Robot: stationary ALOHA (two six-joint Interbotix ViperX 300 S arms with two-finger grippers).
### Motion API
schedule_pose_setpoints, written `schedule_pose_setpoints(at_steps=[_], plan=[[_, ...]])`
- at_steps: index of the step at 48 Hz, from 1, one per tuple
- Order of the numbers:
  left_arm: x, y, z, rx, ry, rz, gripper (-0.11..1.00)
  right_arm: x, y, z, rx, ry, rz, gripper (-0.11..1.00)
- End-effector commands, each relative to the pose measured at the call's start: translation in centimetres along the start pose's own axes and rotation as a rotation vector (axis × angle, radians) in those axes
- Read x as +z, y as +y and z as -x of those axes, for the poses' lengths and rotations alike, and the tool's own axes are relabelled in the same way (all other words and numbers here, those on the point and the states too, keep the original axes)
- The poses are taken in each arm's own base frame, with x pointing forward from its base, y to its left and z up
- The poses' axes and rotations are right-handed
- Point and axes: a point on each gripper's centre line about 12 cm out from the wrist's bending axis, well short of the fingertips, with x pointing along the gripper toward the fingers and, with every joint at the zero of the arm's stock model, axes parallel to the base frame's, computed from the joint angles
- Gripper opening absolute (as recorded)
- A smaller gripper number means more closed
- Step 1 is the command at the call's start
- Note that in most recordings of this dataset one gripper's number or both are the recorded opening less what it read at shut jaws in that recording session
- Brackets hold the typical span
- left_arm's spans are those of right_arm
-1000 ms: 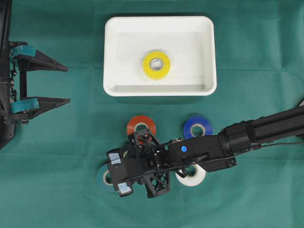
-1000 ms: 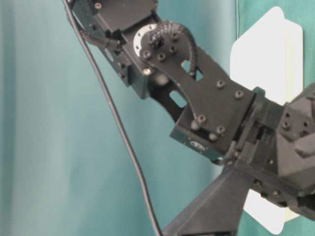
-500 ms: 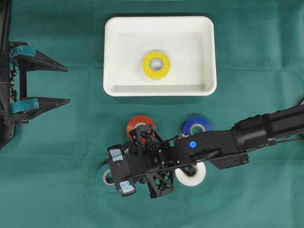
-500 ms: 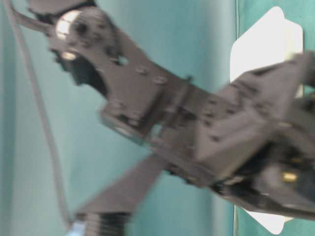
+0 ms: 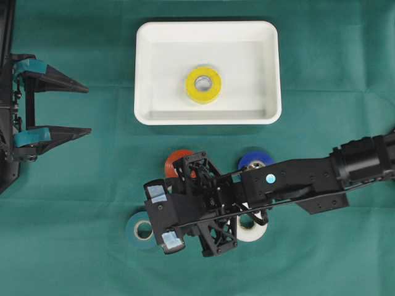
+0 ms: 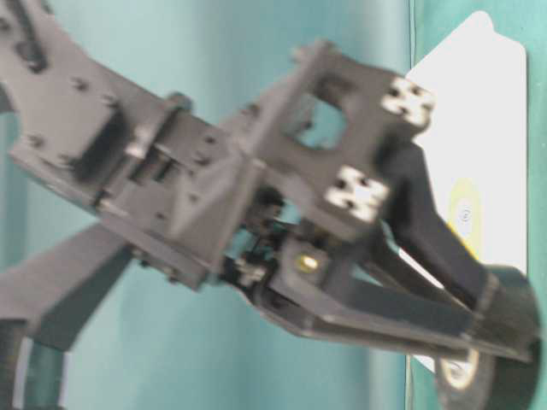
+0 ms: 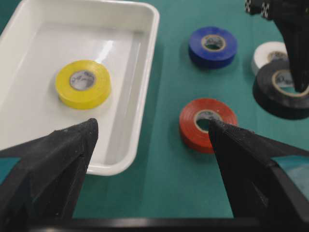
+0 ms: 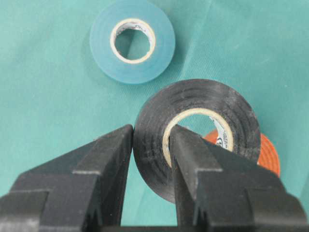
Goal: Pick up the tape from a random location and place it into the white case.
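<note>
Well, the right pincer [image 8: 150, 140] grips the black tape [image 8: 195, 136], seemingly lifted; the white case [image 5: 142, 74] lies well beyond, the left pincer [image 7: 152, 145] gaping

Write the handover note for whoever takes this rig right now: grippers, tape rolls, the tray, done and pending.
Right gripper: shut on the black tape roll, one finger through its core, lifted off the green cloth.
Left gripper: open, empty, parked at the left edge.
Large white rectangular case: holds the yellow tape roll.
On the cloth: red roll, blue roll, white roll, light-blue roll.
Left: carry the black roll to the case and release.
</note>
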Motion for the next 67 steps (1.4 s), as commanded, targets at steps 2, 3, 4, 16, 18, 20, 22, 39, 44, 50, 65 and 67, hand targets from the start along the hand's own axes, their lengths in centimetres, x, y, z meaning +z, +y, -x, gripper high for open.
schedule_pose_setpoints(at_steps=[2, 3, 4, 16, 18, 20, 22, 39, 44, 50, 65, 67], plan=[[0.5, 0.0, -0.1, 0.0, -0.014, 0.0, 0.96, 2.2, -0.2, 3.6, -0.005, -0.074, -0.001, 0.26], [0.5, 0.0, -0.1, 0.0, -0.014, 0.0, 0.96, 2.3, -0.2, 3.8, -0.005, -0.076, 0.001, 0.26], [0.5, 0.0, -0.1, 0.0, -0.014, 0.002, 0.96, 2.4, -0.2, 4.0, -0.006, -0.077, 0.001, 0.26], [0.5, 0.0, -0.1, 0.0, -0.014, 0.002, 0.96, 3.3, -0.4, 7.2, -0.017, -0.101, 0.008, 0.26], [0.5, 0.0, -0.1, 0.0, -0.014, 0.002, 0.96, 3.4, -0.4, 7.7, -0.018, -0.105, 0.008, 0.26], [0.5, 0.0, -0.1, 0.0, -0.014, 0.002, 0.96, 3.6, -0.4, 8.4, -0.02, -0.112, 0.008, 0.26], [0.5, 0.0, -0.1, 0.0, -0.014, 0.002, 0.96, 3.7, -0.5, 9.0, -0.021, -0.118, 0.006, 0.26], [0.5, 0.0, -0.1, 0.0, -0.014, 0.002, 0.96, 4.6, -0.7, 13.6, -0.033, -0.175, 0.012, 0.26], [0.4, 0.0, -0.1, 0.0, -0.012, 0.0, 0.96, 4.6, -0.8, 13.8, -0.037, -0.175, 0.012, 0.26], [0.4, 0.0, -0.1, 0.0, -0.012, 0.002, 0.96, 4.6, -0.7, 13.8, -0.037, -0.175, 0.014, 0.26], [0.4, 0.0, -0.1, 0.0, -0.012, 0.002, 0.96, 4.6, -0.7, 13.7, -0.037, -0.174, 0.014, 0.26], [0.5, 0.0, -0.1, 0.0, -0.014, 0.002, 0.96, 4.6, -0.7, 13.8, -0.037, -0.175, 0.013, 0.26]])
